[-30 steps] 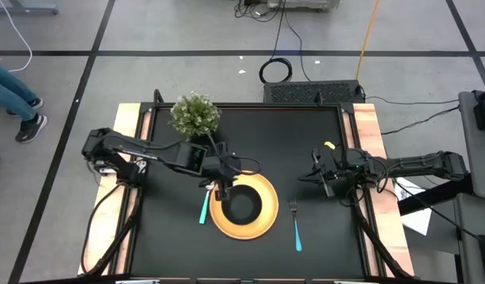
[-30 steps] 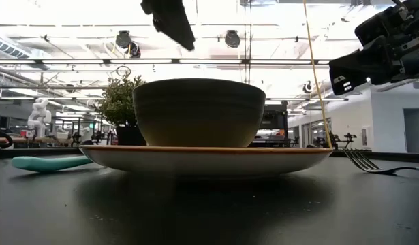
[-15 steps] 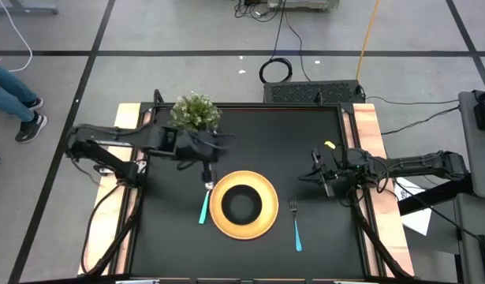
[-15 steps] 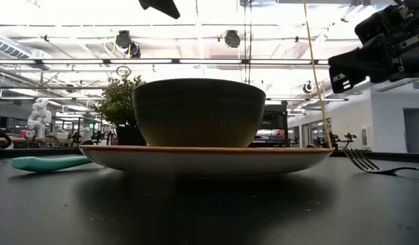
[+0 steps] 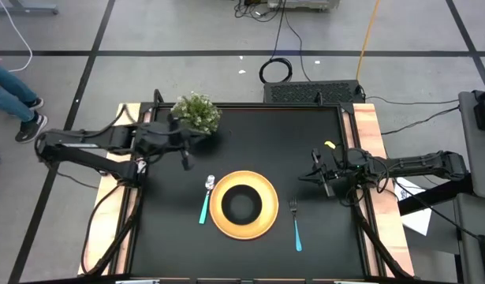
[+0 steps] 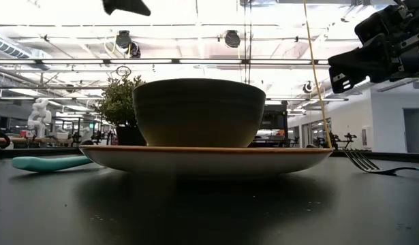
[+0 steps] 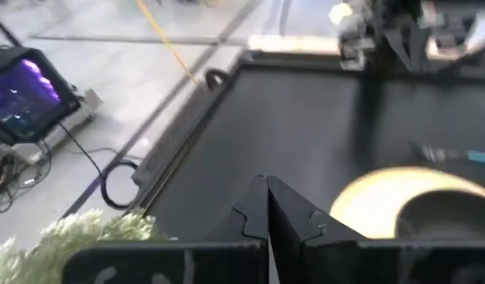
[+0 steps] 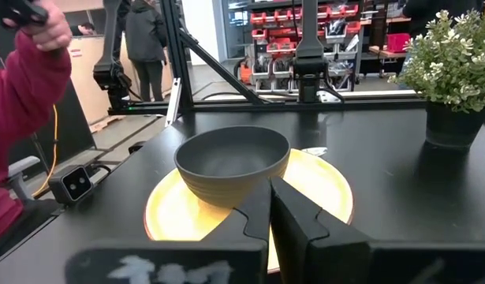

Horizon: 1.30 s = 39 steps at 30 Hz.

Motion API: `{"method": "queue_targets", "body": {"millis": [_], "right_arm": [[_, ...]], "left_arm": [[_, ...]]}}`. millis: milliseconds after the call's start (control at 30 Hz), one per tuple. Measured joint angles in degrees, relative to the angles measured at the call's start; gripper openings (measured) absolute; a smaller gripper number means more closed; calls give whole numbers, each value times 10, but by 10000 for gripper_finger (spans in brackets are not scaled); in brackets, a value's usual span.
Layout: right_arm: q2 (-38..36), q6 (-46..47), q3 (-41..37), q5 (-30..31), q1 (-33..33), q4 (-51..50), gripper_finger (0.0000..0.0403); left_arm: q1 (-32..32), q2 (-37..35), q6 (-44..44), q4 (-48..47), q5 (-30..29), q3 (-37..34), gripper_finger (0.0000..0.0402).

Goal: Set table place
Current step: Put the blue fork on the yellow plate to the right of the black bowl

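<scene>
The yellow plate (image 5: 266, 207) lies on the black table (image 5: 305, 134) with the black bowl (image 5: 242, 203) standing in its middle. The teal-handled spoon (image 5: 205, 202) lies on the table left of the plate, and the fork (image 5: 295, 226) lies to its right. My left gripper (image 5: 187, 161) hangs shut above the table, left of and beyond the plate, near the potted plant (image 5: 195, 113). At the table's right side my right gripper (image 5: 316, 178) is shut too, pointing at the bowl (image 8: 230, 162). Neither holds anything.
The bushy plant stands at the far left of the table. A small yellow object (image 5: 330, 145) lies near the right arm. A person's red sleeve (image 8: 21, 118) shows beyond the table's left side. Bare table stretches beyond the plate.
My left gripper has risen from over the plate's left rim and drawn back toward the table's left and far edges, ending near the plant. The plate, bowl, spoon and fork have stayed in place.
</scene>
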Motion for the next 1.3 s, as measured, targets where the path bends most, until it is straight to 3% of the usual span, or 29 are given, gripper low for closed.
{"method": "queue_targets", "body": {"millis": [267,433,733,1000,1300], "right_arm": [[0,-5,0,0,0,3,0],[0,-6,0,0,0,5,0],[0,-4,0,0,0,5,0],[0,-4,0,0,0,5,0],[0,-4,0,0,0,2,0]], "left_arm": [[18,-132,-5,133,-5,-158,1],[18,-151,66,234,116,-228,1],[19,-153,182,381,255,-352,1],[81,-198,153,462,270,-414,0],[100,-258,125,478,360,-451,0]]}}
